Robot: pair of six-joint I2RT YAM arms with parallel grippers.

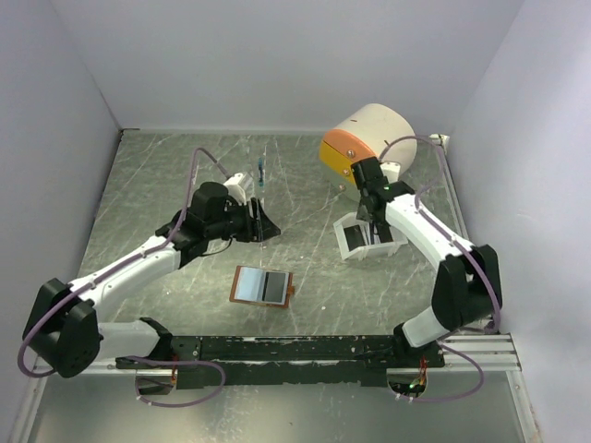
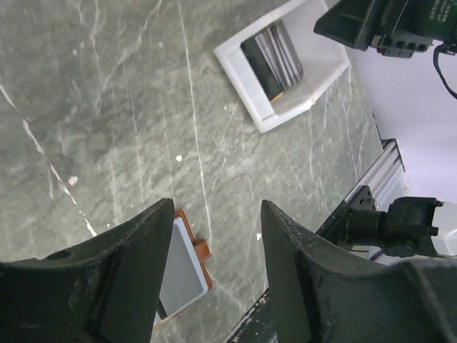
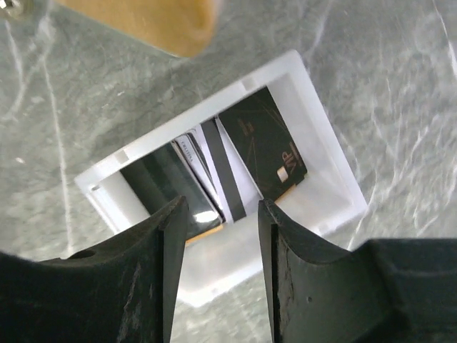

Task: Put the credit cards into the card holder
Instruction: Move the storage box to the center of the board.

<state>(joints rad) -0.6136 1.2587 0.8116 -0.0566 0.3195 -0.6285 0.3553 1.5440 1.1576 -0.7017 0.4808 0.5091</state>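
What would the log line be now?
left hand: open, empty | right hand: open above tray | credit cards: in tray | card holder: lying open

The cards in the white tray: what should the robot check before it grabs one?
1. Right gripper open: ok, jaws apart.
2. Right gripper over the white tray: ok.
3. Credit cards reachable: ok, they lie overlapping inside the tray.
4. Just one card between the fingers: cannot tell.
5. Card holder open: ok, lying flat, inside facing up.
6. Left gripper empty: ok, open with nothing held.
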